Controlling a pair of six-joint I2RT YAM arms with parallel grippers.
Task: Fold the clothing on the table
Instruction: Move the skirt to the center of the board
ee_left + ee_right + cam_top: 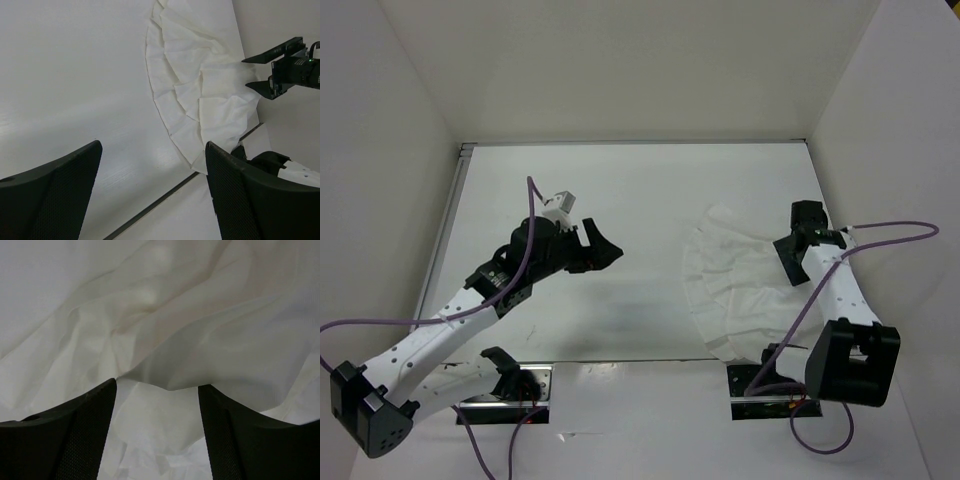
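On the right half of a plain white counter lies one piece of white pleated clothing. It is fanned out like a skirt and rumpled into soft ridges. Its near corner reaches the counter's front edge. The rest of the counter around it is bare.

The right arm reaches over the clothing's right side. The right fingers are apart and low over the cloth. A raised fold of fabric sits just ahead of them, and nothing is clamped between them.

The left arm stretches out over the bare left half of the counter. The left fingers are spread wide and hold nothing. They are well apart from the clothing and point toward its curved hem.

The fold looks barely begun: the clothing is not flat, and no neat fold shows. The step in hand seems to be picking a place to grip on the right side. The next move likely calls for the right fingers to drop onto that raised fold or the edge and close on a thin layer. The left fingers would need to travel across to the hem to help.

Count: one piece of clothing, one counter, two arms, two fingers on each.
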